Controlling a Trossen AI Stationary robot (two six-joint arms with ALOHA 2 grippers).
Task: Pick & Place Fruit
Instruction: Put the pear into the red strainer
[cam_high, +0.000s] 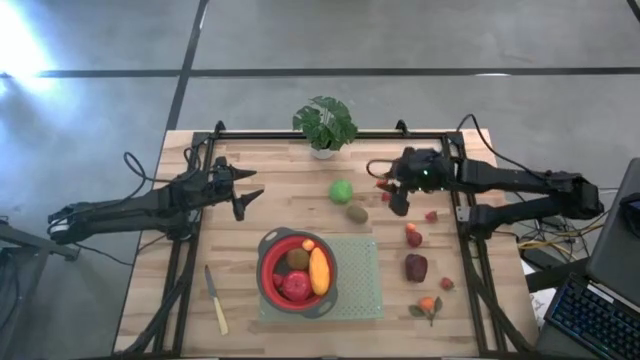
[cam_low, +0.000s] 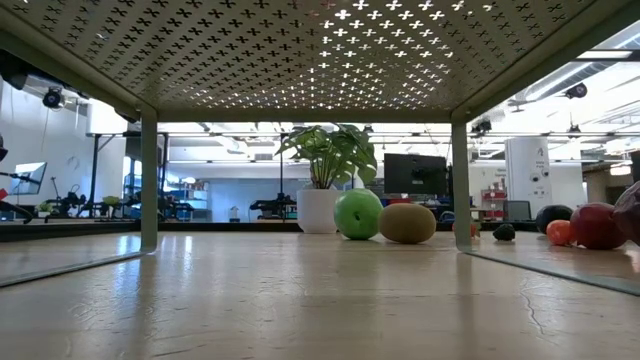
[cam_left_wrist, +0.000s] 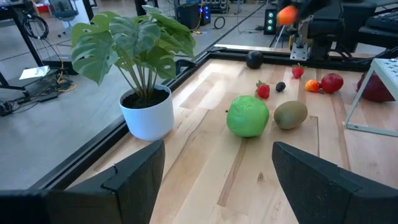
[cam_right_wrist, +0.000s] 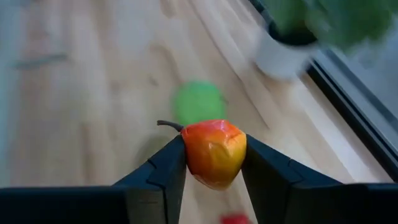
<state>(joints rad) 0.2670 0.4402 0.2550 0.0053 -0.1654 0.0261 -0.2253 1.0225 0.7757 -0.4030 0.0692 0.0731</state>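
Observation:
My right gripper is shut on a small orange-red fruit with a dark stem, raised above the table at its far right. Beyond it lie the green ball and a brown kiwi, both resting on the wood. A red bowl on a green mat holds a red apple, an orange elongated piece and a kiwi. More small fruit lies at the right: a strawberry and a dark-red lump. My left gripper waits open at the left, fingers apart. My right gripper pinches the orange-red fruit by its two opposite sides between its two fingers. The fingers slant downward from the table's right side. The fruit is lifted clear of the table, its stem pointing sideways past one finger.
A potted plant stands at the far edge. A pale-handled knife lies at the near left. Black frame rails run along the table's sides. Bare wood lies between the bowl and the green ball.

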